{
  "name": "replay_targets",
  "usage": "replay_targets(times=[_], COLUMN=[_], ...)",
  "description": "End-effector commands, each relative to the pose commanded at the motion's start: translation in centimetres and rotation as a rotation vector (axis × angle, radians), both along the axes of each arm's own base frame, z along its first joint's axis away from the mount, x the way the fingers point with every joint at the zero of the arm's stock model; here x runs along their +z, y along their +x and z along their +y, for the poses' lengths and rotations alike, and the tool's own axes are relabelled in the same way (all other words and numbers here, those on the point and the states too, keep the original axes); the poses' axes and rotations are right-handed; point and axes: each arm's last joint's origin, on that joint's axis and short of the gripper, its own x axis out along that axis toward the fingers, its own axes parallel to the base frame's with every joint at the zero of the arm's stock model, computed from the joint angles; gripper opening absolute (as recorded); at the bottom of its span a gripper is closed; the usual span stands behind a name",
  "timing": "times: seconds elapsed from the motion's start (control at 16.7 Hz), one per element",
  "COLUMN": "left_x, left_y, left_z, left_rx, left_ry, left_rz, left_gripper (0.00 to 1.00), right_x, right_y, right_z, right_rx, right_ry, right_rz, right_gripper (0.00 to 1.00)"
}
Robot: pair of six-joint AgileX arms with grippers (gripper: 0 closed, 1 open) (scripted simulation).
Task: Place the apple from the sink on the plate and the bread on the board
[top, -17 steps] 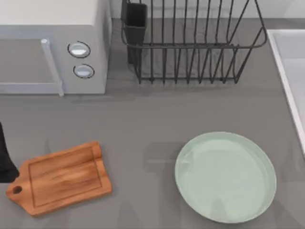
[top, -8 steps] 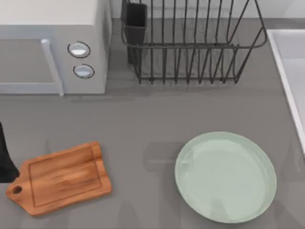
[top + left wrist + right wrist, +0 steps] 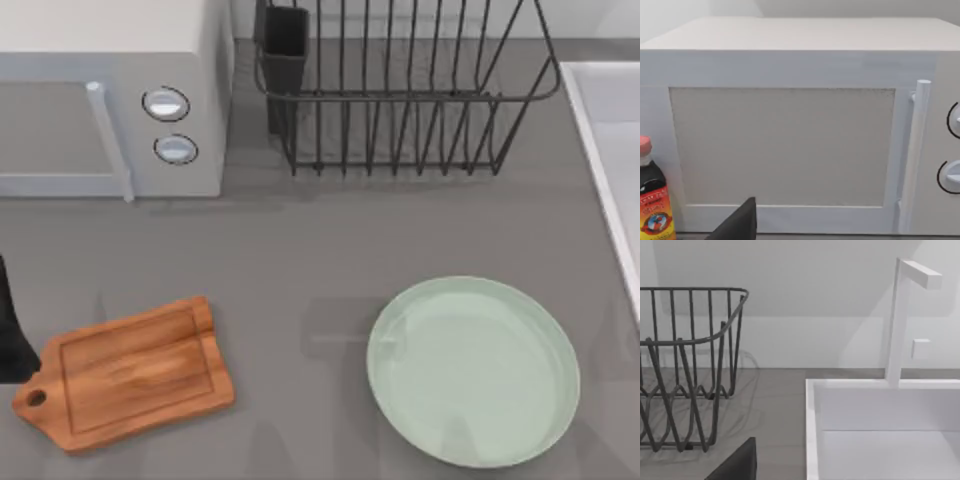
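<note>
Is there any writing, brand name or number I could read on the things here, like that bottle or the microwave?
Sauce bottle beside the microwave: a red and yellow label with print, too blurred to read.
Microwave dials: no numbers or marks can be made out.
Board, plate, dish rack, sink: no text.

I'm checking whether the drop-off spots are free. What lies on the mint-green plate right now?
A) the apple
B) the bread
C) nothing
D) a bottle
C: in the top view the plate shows only its bare glossy surface, and the board at the table's left is bare as well.
</note>
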Motion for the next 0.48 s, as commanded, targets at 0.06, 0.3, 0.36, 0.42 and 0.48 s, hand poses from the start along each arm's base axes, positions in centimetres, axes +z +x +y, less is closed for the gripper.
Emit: replay_targets(times=[0.06, 0.3, 0.36, 0.42, 0.48], left_x=[0.0, 0.0, 0.0, 0.0, 0.0], left_y=[0.0, 0.0, 0.0, 0.0, 0.0], left_z=[0.0, 0.0, 0.0, 0.0, 0.0], left_rx=[0.0, 0.0, 0.0, 0.0, 0.0], left_ry=[0.0, 0.0, 0.0, 0.0, 0.0], left_rz=[0.0, 0.0, 0.0, 0.0, 0.0], left_gripper=[1.0, 1.0, 1.0, 1.0, 1.0], right_x=[0.0, 0.2, 0.6, 1.2, 1.9], right_y=[0.0, 0.0, 0.0, 0.1, 0.1], right_z=[0.0, 0.0, -0.1, -0.1, -0.2], right_rx=[0.0, -0.002, -0.006, -0.013, -0.02], right_ry=[0.0, -0.002, -0.006, -0.012, -0.02], right_rz=[0.0, 0.007, 0.02, 0.042, 0.071], right_gripper=[1.0, 1.0, 1.0, 1.0, 1.0])
